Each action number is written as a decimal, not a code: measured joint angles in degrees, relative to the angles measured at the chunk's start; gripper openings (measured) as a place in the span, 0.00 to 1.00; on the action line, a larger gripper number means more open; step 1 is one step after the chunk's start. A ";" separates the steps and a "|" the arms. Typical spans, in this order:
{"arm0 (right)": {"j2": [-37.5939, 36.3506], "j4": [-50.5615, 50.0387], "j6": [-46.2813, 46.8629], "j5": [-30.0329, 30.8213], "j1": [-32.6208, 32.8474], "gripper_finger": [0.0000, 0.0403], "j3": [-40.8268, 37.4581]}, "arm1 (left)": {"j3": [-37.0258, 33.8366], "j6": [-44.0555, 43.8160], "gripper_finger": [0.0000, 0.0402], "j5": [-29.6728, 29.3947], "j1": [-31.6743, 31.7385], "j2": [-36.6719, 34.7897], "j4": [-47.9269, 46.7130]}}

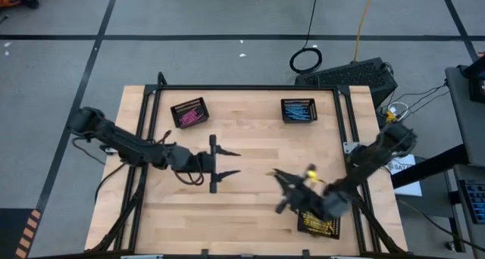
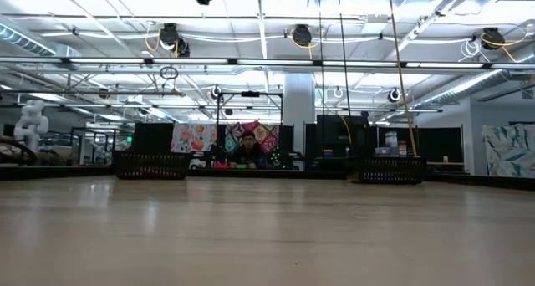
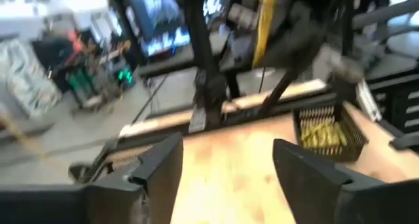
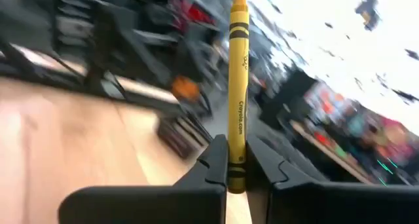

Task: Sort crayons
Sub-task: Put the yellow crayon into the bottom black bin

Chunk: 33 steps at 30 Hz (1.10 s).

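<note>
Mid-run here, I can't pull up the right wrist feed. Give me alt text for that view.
The right gripper is shut on a yellow crayon, which stands up between its two dark fingers with the tip pointing away from the camera. Behind it, blurred, are the light wooden table and the room beyond.

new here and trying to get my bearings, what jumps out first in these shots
The yellow crayon stands out, pinched upright in the right gripper, whose jaws are shut on it above the table's near right part. The left gripper hangs with its jaws open and empty over the table's middle. Three black baskets sit on the wood: pink crayons far left, blue crayons far right, yellow crayons near right.
</note>
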 joint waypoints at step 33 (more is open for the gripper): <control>-5.26 -72.23 127.92 -60.07 16.27 0.01 5.43 | -0.07 -4.46 0.64 -3.06 0.53 -1.02 -8.98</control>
